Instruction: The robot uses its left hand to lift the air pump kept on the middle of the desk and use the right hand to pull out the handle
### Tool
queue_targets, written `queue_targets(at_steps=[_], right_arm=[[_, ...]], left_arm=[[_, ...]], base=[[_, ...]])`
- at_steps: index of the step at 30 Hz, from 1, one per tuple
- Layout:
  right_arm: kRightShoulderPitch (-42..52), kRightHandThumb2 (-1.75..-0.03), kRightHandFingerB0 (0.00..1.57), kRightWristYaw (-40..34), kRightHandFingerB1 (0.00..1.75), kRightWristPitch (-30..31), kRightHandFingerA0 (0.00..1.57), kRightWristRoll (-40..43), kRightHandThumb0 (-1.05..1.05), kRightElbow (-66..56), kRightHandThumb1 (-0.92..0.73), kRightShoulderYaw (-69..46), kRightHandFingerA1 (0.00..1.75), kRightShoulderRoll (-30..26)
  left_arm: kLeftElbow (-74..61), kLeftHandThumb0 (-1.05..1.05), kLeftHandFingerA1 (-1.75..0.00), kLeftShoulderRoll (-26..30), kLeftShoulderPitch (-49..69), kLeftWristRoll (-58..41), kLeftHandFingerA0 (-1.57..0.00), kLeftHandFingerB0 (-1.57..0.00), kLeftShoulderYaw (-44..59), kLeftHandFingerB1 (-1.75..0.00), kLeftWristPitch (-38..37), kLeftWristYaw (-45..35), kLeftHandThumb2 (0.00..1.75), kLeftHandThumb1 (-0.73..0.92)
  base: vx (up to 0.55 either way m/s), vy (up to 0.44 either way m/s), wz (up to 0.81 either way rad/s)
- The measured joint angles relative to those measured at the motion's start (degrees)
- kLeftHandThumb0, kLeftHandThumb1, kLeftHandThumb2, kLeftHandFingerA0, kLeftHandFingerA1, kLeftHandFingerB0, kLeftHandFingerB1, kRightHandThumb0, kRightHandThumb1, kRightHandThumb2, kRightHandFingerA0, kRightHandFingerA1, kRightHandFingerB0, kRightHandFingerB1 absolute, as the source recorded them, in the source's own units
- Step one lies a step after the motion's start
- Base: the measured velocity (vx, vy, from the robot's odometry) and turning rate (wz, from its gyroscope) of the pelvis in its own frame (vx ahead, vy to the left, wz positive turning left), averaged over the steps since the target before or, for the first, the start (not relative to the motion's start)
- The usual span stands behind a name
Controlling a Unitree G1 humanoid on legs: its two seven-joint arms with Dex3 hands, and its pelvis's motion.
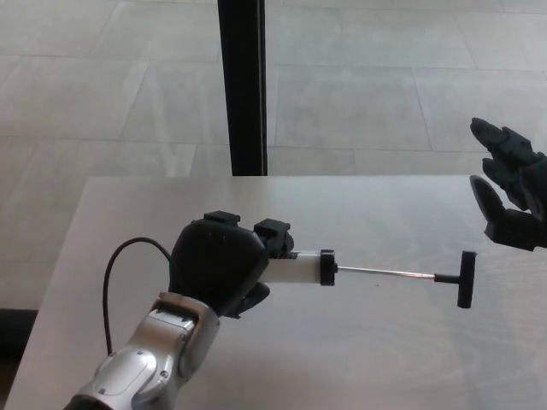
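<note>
I can't read any text, label, brand or number from here; the air pump (pixel 299 268) shows only plain white beside my left hand (pixel 220 266).
</note>
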Motion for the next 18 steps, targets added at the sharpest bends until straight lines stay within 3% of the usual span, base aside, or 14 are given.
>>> queue_targets(at_steps=[2,3,4,5,6,8,9,10,11,13,15,17,18], right_arm=[[-0.02,-1.1,0.13,0.0,0.06,0.04,0.0,0.04,-0.98,0.01,-0.79,-0.24,0.12,0.05],[-0.03,-0.73,0.01,0.0,0.28,0.05,0.0,0.04,-0.79,0.01,-0.89,-0.35,0.07,0.1],[-0.03,-1.09,0.13,0.0,0.12,0.07,0.0,0.05,-0.92,0.01,-0.76,-0.44,0.16,0.17],[-0.04,-0.73,0.03,0.0,0.27,0.07,0.0,0.05,-0.76,0.01,-0.87,-0.51,0.13,0.22],[-0.04,-1.09,0.02,-0.01,0.27,0.08,0.0,0.05,-0.77,0.0,-0.69,-0.59,0.28,0.29],[-0.04,-1.08,0.02,-0.01,0.3,0.08,0.0,0.04,-0.76,0.0,-0.69,-0.69,0.28,0.44],[-0.04,-1.05,0.09,-0.01,0.29,0.08,0.0,0.05,-0.85,0.0,-0.71,-0.78,0.23,0.57],[-0.04,-1.06,0.07,-0.01,0.29,0.09,0.0,0.05,-0.82,0.0,-0.71,-0.86,0.25,0.69],[-0.04,-1.05,0.05,-0.01,0.28,0.09,0.0,0.05,-0.85,0.0,-0.72,-0.92,0.22,0.76],[-0.04,-1.05,0.05,-0.01,0.28,0.1,0.0,0.05,-0.85,0.0,-0.72,-1.15,0.22,1.05],[-0.04,-1.06,0.08,-0.02,0.38,0.11,0.0,0.05,-0.77,0.0,-0.68,-1.34,0.32,1.19],[-0.04,-1.06,0.09,-0.02,0.38,0.12,0.02,0.05,-0.84,0.0,-0.7,-1.44,0.31,1.28],[-0.04,-1.07,0.09,-0.02,0.38,0.12,0.0,0.05,-0.79,0.0,-0.68,-1.53,0.3,1.35]], left_arm=[[0.62,-0.35,-0.65,-0.51,-0.2,0.07,-0.53,-0.41,-0.45,-0.48,1.14,-1.69,0.61,0.73],[0.88,-0.34,-0.63,-0.68,-0.31,0.1,-0.51,-0.4,-0.69,-0.46,1.68,-2.58,0.6,0.71],[1.07,-0.34,-0.65,-0.83,-0.41,0.14,-0.49,-0.35,-0.86,-0.46,2.17,-3.41,0.6,0.7],[1.21,-0.33,-0.71,-0.93,-0.5,0.18,-0.49,-0.33,-0.99,-0.46,2.55,-4.14,0.59,0.67],[1.34,-0.34,-0.69,-1.06,-0.63,0.25,-0.48,-0.36,-1.15,-0.47,3.03,-5.04,0.59,0.65],[1.56,-0.36,-0.77,-1.19,-0.93,0.35,-0.51,-0.39,-1.37,-0.48,3.77,-6.52,0.58,0.61],[1.7,-0.43,-0.75,-1.21,-1.14,0.4,-0.51,-0.42,-1.53,-0.59,4.24,-7.53,0.81,0.43],[1.86,-0.45,-0.77,-1.21,-1.35,0.45,-0.53,-0.45,-1.68,-0.6,4.61,-8.38,0.81,0.43],[1.97,-0.42,-0.84,-1.21,-1.45,0.49,-0.54,-0.48,-1.76,-0.51,4.79,-8.79,0.57,0.57],[2.51,-0.42,-0.84,-1.19,-1.9,0.64,-0.54,-0.48,-2.14,-0.51,5.54,-10.74,0.57,0.57],[2.92,-0.44,-0.79,-1.18,-2.41,0.76,-0.55,-0.57,-2.46,-0.53,6.25,-12.45,0.57,0.56],[3.25,-0.45,-0.79,-1.18,-2.86,0.85,-0.56,-0.62,-2.69,-0.55,6.8,-13.9,0.56,0.53],[3.35,-0.46,-0.8,-1.18,-3.14,0.9,-0.49,-0.56,-2.79,-0.54,7.19,-14.79,0.56,0.52]], base=[[0.0,0.0,0.0],[0.0,0.0,0.0],[0.0,0.0,0.0],[0.0,0.0,0.0],[0.0,0.0,0.0],[0.0,0.0,0.0],[0.0,0.0,0.0],[0.0,0.0,0.0],[0.0,0.0,0.0],[0.0,0.0,0.0],[0.0,0.0,0.0],[0.0,0.0,0.0],[0.0,0.0,0.0]])
